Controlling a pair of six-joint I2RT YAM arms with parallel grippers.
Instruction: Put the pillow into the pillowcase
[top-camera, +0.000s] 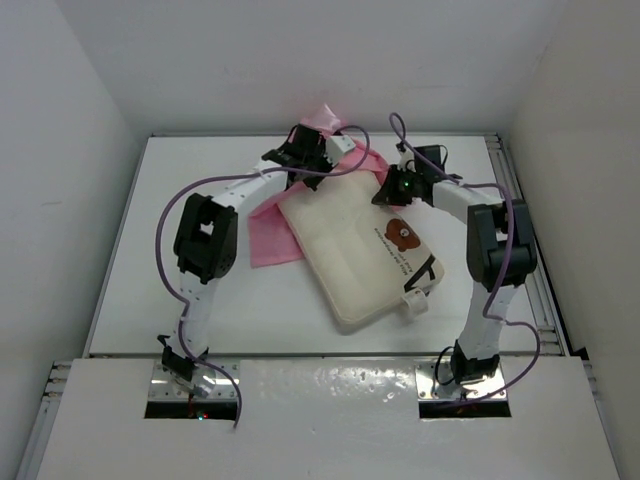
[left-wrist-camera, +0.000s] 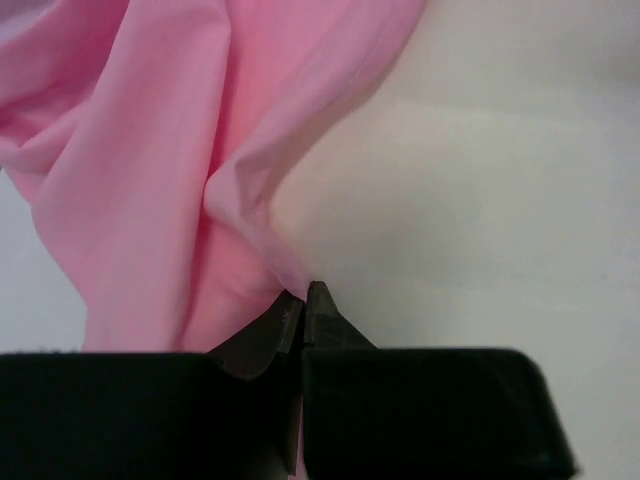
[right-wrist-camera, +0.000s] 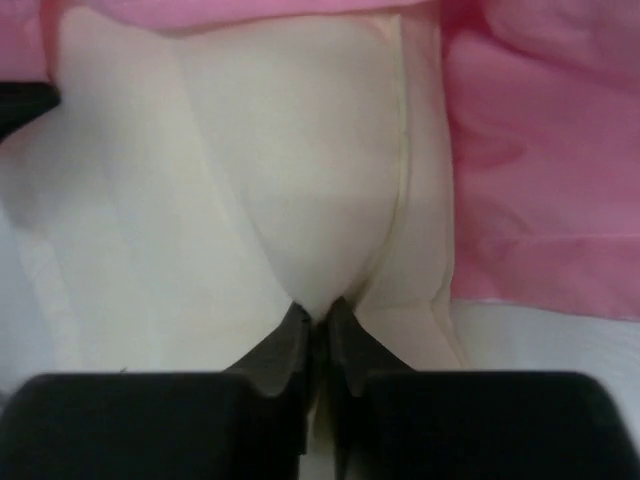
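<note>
The cream pillow with a brown bear face lies tilted at the table's middle, its white tag at the near right corner. The pink satin pillowcase lies bunched under and behind its far end. My left gripper is shut on a fold of the pillowcase at the pillow's far left corner. My right gripper is closing on a pinch of the pillow at its far right edge, with pink cloth beside it.
White walls enclose the table on three sides. A metal rail runs along the right edge. Purple cables loop over both arms.
</note>
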